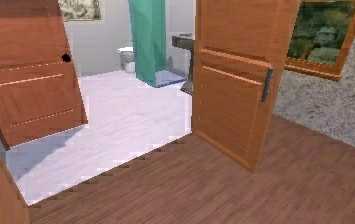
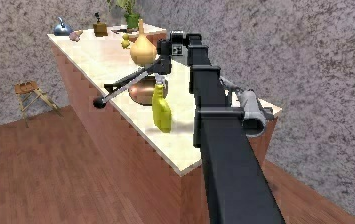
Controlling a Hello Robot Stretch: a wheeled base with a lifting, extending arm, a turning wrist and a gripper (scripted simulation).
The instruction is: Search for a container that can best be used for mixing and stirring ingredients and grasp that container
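Note:
A long counter [image 2: 95, 62] with a pale top and brick-red side runs up the arm side view. On it a copper-coloured round bowl [image 2: 142, 94] sits next to a yellow spray bottle [image 2: 162, 108]. Behind them stands a tan round onion [image 2: 142, 50]. My dark arm [image 2: 223, 150] rises from the bottom edge over the counter. The gripper [image 2: 120, 90] reaches out leftward by the bowl, with one thin finger [image 2: 107, 98] ending past the counter's edge. With the bowl right behind it, I cannot tell whether the gripper holds anything.
The counter's far end carries a blue object [image 2: 62, 27], a small dark item [image 2: 101, 28] and a plant [image 2: 131, 12]. A wooden stool [image 2: 30, 92] stands beyond. In the forward view, two wooden doors [image 1: 235, 85] [image 1: 30, 75] flank a white-tiled bathroom with teal curtain [image 1: 145, 35] and toilet [image 1: 127, 55].

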